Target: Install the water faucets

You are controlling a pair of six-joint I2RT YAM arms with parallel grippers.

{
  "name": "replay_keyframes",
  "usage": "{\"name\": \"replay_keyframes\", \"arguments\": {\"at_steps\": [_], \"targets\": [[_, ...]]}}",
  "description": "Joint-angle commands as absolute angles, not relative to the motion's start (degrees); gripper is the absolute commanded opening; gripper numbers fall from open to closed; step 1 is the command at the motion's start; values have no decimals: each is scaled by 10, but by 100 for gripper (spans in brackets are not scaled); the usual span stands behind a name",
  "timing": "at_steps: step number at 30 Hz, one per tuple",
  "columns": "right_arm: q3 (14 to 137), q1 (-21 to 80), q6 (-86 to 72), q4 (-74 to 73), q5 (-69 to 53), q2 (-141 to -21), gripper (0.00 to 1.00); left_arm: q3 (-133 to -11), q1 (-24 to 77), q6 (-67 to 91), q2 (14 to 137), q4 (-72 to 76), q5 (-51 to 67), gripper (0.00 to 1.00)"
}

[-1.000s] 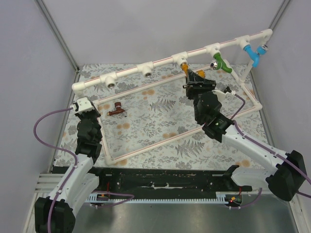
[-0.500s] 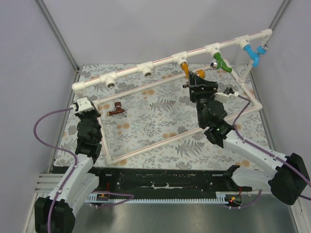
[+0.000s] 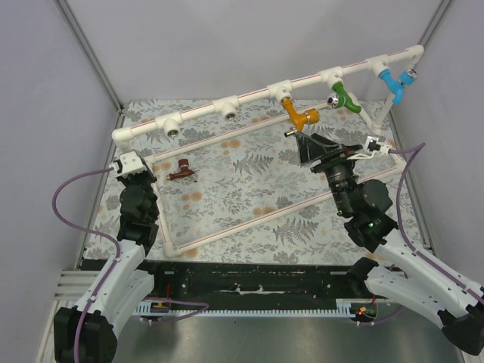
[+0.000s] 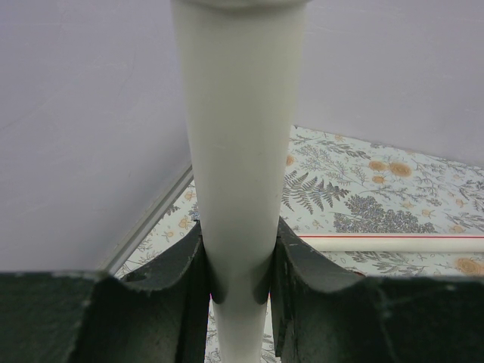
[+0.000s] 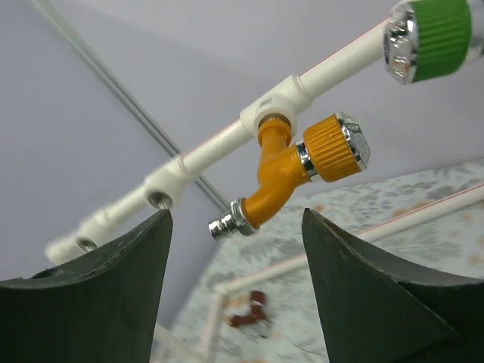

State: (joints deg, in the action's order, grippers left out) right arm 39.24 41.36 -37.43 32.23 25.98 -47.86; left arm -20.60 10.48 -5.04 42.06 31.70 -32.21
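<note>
The orange-yellow faucet [image 3: 301, 115] hangs from a tee on the raised white pipe [image 3: 249, 98], silvery spout pointing down-left; it also shows in the right wrist view [image 5: 291, 170]. My right gripper [image 3: 311, 146] [image 5: 234, 218] is open and empty, just below and in front of it, not touching. The dark reddish-brown faucet [image 3: 181, 171] [image 5: 253, 311] lies on the mat at the left, inside the pipe frame. My left gripper [image 3: 144, 174] [image 4: 238, 261] is shut on the white frame pipe [image 4: 242, 151] at its left corner.
A green tap [image 3: 344, 97] [image 5: 435, 38] and a light blue tap [image 3: 393, 83] sit on the pipe's right end. Two open tees [image 3: 227, 110] [image 3: 172, 129] are on its left part. The rectangular pipe frame [image 3: 249, 221] lies on the floral mat.
My right gripper has let go of the orange-yellow faucet and pulled back to the right and nearer. The faucet stays on the pipe. The left arm has not moved.
</note>
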Motion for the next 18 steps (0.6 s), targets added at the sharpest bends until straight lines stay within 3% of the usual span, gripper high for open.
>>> {"name": "replay_keyframes", "arguments": {"at_steps": [1, 6, 10, 18], "targets": [[439, 413, -28, 154, 103, -436, 77, -217, 113, -53, 417, 347, -282, 2], [497, 412, 374, 3, 34, -417, 75, -219, 114, -51, 417, 347, -280, 2], [494, 413, 612, 11, 31, -431, 75, -219, 115, -51, 417, 345, -280, 2], [490, 412, 818, 122, 28, -504, 74, -220, 117, -47, 416, 344, -278, 2]]}}
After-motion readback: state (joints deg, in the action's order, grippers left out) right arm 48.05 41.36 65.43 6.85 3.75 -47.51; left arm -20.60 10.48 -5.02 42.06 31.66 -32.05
